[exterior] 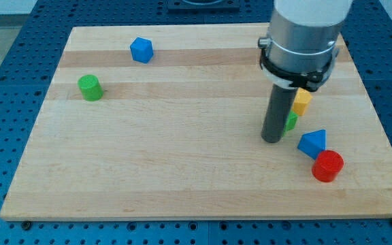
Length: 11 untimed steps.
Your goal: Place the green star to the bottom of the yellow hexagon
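The arm carries no claw, only a rod that grips nothing; my tip point(272, 139) rests on the worktop point(182, 170). Touching its right side, the green star point(291, 122) peeks out, mostly hidden by the rod. The yellow hexagon point(302, 101) sits just above the star. Below-right lie a blue triangle point(313, 143) and red cylinder point(327, 166), near the right edge. Leftward is open board; a green cylinder point(90, 88) and blue block point(141, 50) sit far left.

You see a wide silver-grey cylinder with a black band clamped around it. Below it runs 1 straight dark rod, ending at my tip point(272, 140).
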### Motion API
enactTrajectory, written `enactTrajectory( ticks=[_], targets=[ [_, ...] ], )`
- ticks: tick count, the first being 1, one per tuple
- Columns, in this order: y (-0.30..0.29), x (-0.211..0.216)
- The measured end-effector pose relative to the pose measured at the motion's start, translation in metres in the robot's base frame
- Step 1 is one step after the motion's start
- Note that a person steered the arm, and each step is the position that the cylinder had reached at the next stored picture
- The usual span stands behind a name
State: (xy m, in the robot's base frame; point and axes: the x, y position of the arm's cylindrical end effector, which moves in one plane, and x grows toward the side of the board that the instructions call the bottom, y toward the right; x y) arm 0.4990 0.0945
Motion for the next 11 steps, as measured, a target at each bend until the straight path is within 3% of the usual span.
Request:
enactTrajectory(
  ticks=[1, 7, 10, 11],
  targets=[
    [-0.035, 0.001],
    [-0.015, -0.036],
    [0.029, -0.036],
    [-0.015, -0.037]
  ],
)
